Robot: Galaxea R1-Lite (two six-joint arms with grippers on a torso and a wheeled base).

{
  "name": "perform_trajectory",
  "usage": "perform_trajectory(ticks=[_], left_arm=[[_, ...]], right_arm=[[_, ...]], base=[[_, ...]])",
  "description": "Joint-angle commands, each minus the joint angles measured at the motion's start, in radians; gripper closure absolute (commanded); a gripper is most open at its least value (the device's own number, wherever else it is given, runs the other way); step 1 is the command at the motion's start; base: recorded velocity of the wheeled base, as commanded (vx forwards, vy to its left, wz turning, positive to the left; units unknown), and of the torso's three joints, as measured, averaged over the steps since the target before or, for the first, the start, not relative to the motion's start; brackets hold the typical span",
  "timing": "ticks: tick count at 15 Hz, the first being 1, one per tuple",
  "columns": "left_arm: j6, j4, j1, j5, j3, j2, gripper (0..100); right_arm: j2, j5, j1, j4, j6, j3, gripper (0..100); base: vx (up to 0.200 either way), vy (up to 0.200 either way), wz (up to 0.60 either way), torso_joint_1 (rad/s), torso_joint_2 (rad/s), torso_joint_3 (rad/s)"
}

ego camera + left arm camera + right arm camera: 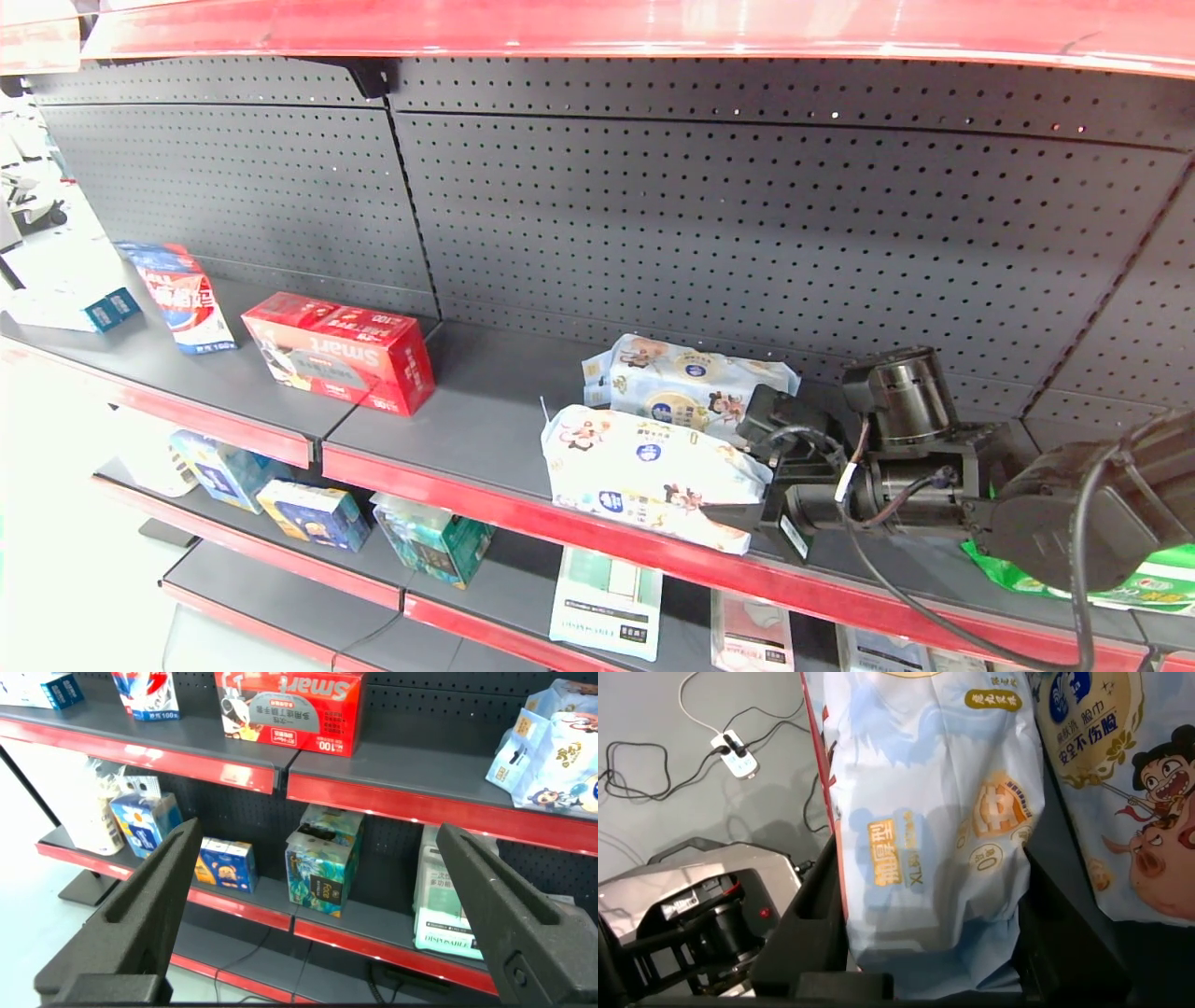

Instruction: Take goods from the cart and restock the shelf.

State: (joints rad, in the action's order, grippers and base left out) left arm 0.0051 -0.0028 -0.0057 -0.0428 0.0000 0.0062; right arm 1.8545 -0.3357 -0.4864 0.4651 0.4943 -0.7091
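Two soft packs printed with cartoon figures lie mid-shelf in the head view. The front pack (644,476) sits at 7 o'clock of the rear pack (686,383) and overhangs the shelf (467,420) edge. The right tool (752,467), at 3 o'clock, clamps the front pack's end. In the left wrist view, the left tool (313,915) gapes wide, empty, before lower shelves (374,924). In the right wrist view, the lettered front pack (934,849) is pinched between both fingers (808,924).
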Motion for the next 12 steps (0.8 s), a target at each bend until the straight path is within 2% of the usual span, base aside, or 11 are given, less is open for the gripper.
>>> perform_trajectory(ticks=[1,12], left_arm=[[-0.001,0.000,0.000,-0.002,0.000,0.001,0],[0.001,0.000,0.000,-0.002,0.000,0.001,0]], right_arm=[[0.003,0.000,0.000,0.000,-0.002,0.000,100],[0.008,-0.049,0.000,0.000,-0.010,0.014,100]], base=[[0.000,0.000,0.00,0.000,0.00,0.000],[0.000,0.000,0.00,0.000,0.00,0.000]])
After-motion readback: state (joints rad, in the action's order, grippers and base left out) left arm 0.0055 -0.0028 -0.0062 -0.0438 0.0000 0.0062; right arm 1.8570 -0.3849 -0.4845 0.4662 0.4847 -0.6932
